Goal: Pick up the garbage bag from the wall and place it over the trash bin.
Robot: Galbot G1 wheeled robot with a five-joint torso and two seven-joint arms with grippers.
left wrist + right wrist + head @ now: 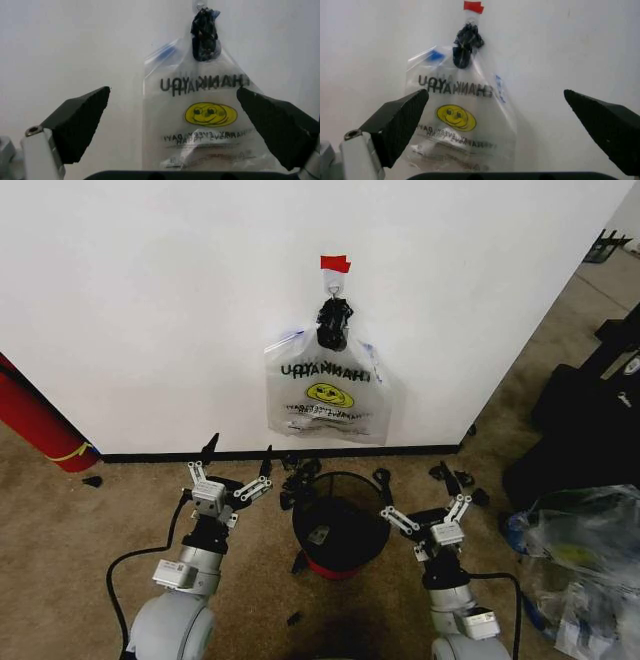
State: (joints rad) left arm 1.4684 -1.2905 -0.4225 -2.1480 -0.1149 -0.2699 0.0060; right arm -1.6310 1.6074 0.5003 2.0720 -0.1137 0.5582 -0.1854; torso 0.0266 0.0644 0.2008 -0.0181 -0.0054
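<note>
The garbage bag (325, 395) hangs on the white wall (150, 310) from a small hook (333, 280) under a strip of red tape (335, 263). It is see-through plastic with mirrored dark lettering, a yellow smiley and a blue patch, bunched into a black knot at the top. Right below it on the carpet stands the black wire-mesh trash bin (352, 476) with a red base. My left gripper (232, 480) is open left of the bin, my right gripper (428, 512) open to its right. Both point at the bag (205, 123) (460, 123) from a distance, as the left gripper (173, 92) and right gripper (495, 93) views show.
A long red cylinder (35, 425) leans at the far left by the black baseboard (150, 453). Small black items (455, 477) lie on the floor near the bin. A heap of clear plastic (585, 560) and dark cases (590, 420) crowd the right side.
</note>
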